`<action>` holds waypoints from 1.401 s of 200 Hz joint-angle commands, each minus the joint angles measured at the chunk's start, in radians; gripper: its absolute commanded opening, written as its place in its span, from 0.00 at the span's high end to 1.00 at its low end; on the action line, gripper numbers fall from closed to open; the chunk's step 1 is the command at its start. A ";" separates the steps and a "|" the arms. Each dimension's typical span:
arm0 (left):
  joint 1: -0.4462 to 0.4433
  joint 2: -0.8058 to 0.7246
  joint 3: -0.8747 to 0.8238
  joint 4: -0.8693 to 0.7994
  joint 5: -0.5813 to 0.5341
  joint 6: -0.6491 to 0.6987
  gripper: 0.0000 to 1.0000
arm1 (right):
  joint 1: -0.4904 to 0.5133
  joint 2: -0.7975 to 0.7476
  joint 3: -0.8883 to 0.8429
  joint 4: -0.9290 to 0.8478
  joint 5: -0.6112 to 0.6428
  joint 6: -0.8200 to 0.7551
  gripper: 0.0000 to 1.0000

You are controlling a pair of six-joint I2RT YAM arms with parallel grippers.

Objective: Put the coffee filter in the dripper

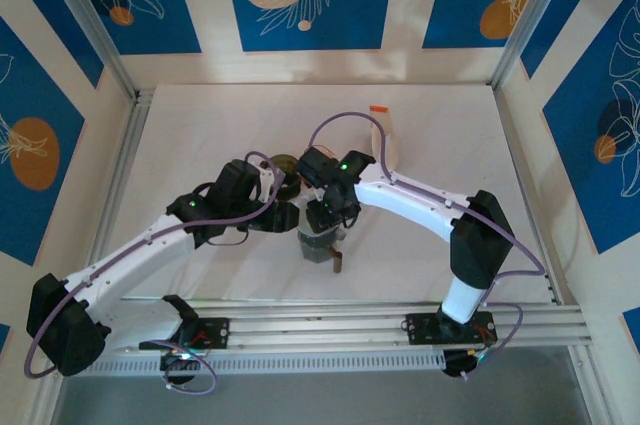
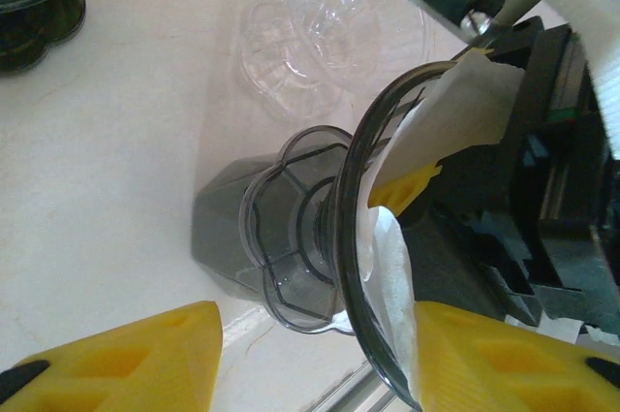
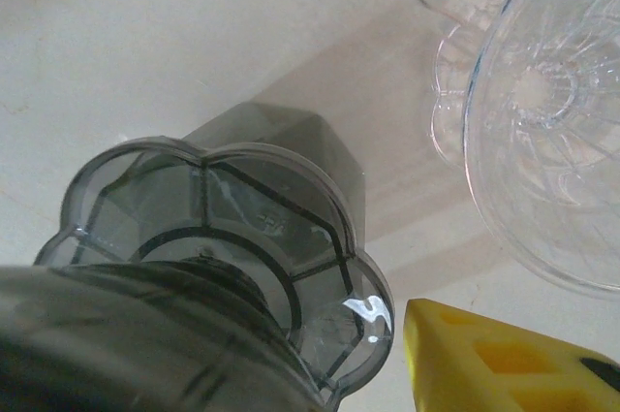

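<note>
left gripper (image 2: pixel 315 323): jaws spread wide around tilted dripper (image 2: pixel 291 237) | right gripper (image 1: pixel 322 235): one finger (image 2: pixel 407 187) inside cone on filter (image 2: pixel 465 111), grip cannot tell | filter: white paper in dripper cone, poking past rim

My left fingers (image 2: pixel 126 359) are showing as matt yellow plastic. The dripper (image 2: pixel 291 257) is gleaming, smoky see-through plastic that is smooth and glossy. The filter (image 2: pixel 465 107) is looking like thin white paper, soft and matt. A second dripper (image 2: pixel 339 34) is shining as clear ribbed plastic, and the table (image 2: pixel 97 160) is looking smooth and matt white.
</note>
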 commanded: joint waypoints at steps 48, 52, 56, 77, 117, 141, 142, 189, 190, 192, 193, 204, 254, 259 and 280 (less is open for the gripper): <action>0.001 -0.048 -0.017 0.066 0.000 -0.030 0.32 | -0.004 0.019 -0.020 0.006 -0.018 -0.009 0.47; 0.001 -0.045 -0.015 0.065 -0.002 -0.029 0.31 | -0.003 0.019 -0.019 0.005 -0.018 -0.008 0.47; 0.001 -0.041 -0.014 0.062 -0.005 -0.026 0.31 | -0.003 0.020 -0.018 0.006 -0.019 -0.007 0.47; 0.001 -0.024 -0.018 0.055 -0.012 -0.022 0.31 | -0.003 0.019 -0.013 0.006 -0.014 -0.008 0.47; 0.002 -0.004 -0.020 0.052 -0.018 -0.016 0.32 | -0.002 0.019 -0.011 0.005 -0.008 -0.006 0.47; 0.002 0.011 -0.019 0.026 -0.030 -0.009 0.40 | 0.000 0.021 -0.010 0.004 -0.007 -0.004 0.47; 0.002 0.012 -0.018 0.025 -0.031 -0.009 0.40 | 0.000 0.021 -0.010 0.004 -0.007 -0.005 0.47; 0.005 0.014 -0.024 0.021 -0.027 -0.012 0.44 | 0.001 0.012 -0.001 0.008 -0.001 -0.002 0.47; 0.005 0.015 -0.024 0.021 -0.027 -0.013 0.44 | 0.001 0.012 -0.001 0.008 0.000 -0.001 0.47; 0.005 0.014 -0.024 0.021 -0.028 -0.013 0.44 | 0.002 0.009 0.002 0.008 0.001 -0.002 0.47; 0.005 0.014 -0.024 0.022 -0.028 -0.013 0.44 | 0.003 0.008 0.003 0.008 0.001 -0.002 0.47; 0.006 0.014 -0.026 0.024 -0.024 -0.015 0.44 | 0.004 -0.004 0.013 0.009 0.008 -0.002 0.47; 0.005 0.011 -0.029 0.028 -0.018 -0.019 0.44 | 0.006 -0.073 0.057 -0.013 0.039 0.006 0.44; 0.005 0.011 -0.027 0.028 -0.018 -0.020 0.44 | 0.005 -0.082 0.063 -0.015 0.041 0.008 0.44; 0.005 0.011 -0.028 0.029 -0.018 -0.021 0.44 | 0.008 -0.121 0.082 -0.027 0.062 0.018 0.43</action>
